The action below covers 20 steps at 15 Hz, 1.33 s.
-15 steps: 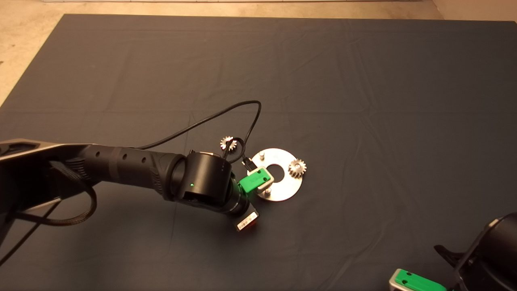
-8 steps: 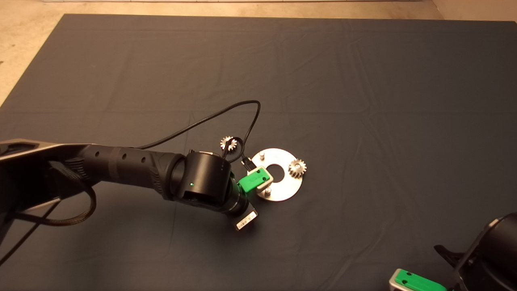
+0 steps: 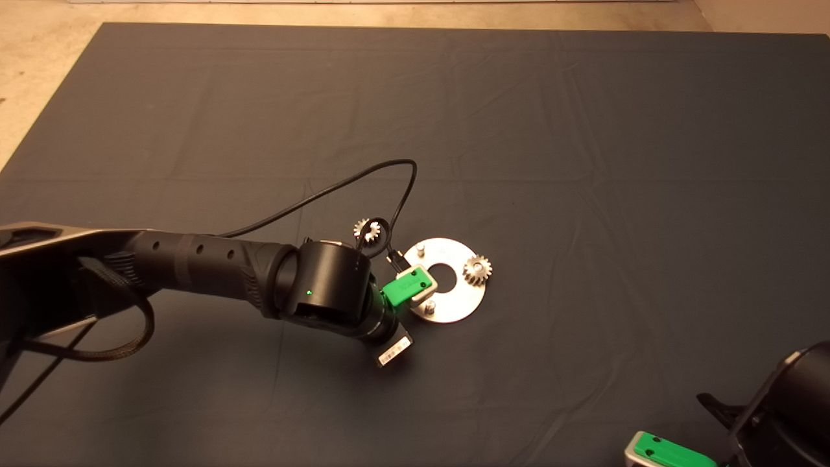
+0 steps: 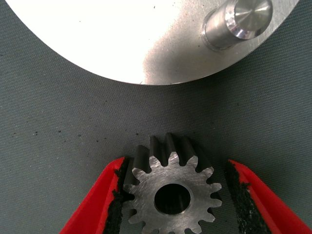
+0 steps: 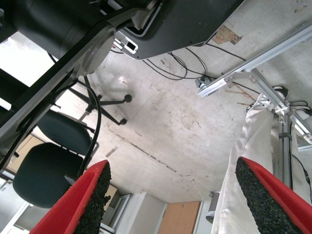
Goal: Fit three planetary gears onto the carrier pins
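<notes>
We had the left end effector (image 3: 415, 288) low over the near-left edge of the carrier disc (image 3: 463, 301), its fingers (image 4: 95, 207) set around one planetary gear (image 4: 170, 195). In the left wrist view one pad pressed the teeth while the other stood a hair off, so whether the hold was firm we could not tell. The gear's bore sat off to one side of the nearest carrier pin (image 4: 237, 22), over the dark mat (image 3: 583, 130) rather than the disc.

To do this step well, we judged the bore had to be brought directly above that pin with the gear kept level, then lowered gently; any tilt would likely jam it on the pin's chamfer.

The head view gave what the wrist camera missed: a second gear (image 3: 477, 270) already seated on the far-right pin, a bare pin (image 3: 420, 248) at the disc's far side, and a third gear (image 3: 366, 229) lying on the mat behind the cable loop. The right end effector (image 5: 170, 195) waited at the lower right, fingers wide apart and holding nothing.
</notes>
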### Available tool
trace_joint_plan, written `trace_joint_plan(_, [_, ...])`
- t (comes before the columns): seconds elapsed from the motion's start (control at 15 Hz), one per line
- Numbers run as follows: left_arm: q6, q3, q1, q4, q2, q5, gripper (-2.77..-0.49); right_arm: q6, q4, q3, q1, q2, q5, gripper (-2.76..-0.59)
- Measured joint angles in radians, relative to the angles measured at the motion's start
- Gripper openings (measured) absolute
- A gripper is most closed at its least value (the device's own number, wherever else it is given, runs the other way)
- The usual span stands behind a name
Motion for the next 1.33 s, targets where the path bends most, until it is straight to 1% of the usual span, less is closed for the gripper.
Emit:
trace_joint_plan(0.07, [0.001,-0.002,-0.001,0.0,0.0,0.001,-2.01,0.0,0.0,0.0,0.0,0.0,0.0,-1.47])
trace_joint_plan(0.2, [0.002,-0.004,-0.003,-0.001,0.0,0.0,-2.02,0.0,0.0,0.0,0.0,0.0,0.0,-1.47])
trace_joint_plan(0.27, [0.004,-0.005,-0.003,0.0,0.0,0.003,-2.13,0.0,0.0,0.0,0.0,0.0,0.0,-1.47])
trace_joint_plan(0.4, [0.008,-0.007,-0.005,-0.001,0.0,0.002,-2.18,0.0,0.0,0.0,0.0,0.0,0.0,-1.47])
trace_joint_plan(0.6, [0.008,-0.007,-0.005,-0.001,0.0,0.002,-2.24,0.0,0.0,0.0,0.0,0.0,0.0,-1.47])
trace_joint_plan(1.13, [0.011,-0.011,-0.007,-0.003,0.0,0.001,-2.31,0.0,0.0,0.0,0.0,0.0,0.0,-1.47])
trace_joint_plan(1.33, [0.012,-0.022,-0.017,-0.006,0.0,-0.002,-2.37,0.0,0.0,0.0,0.0,0.0,0.0,-1.47])
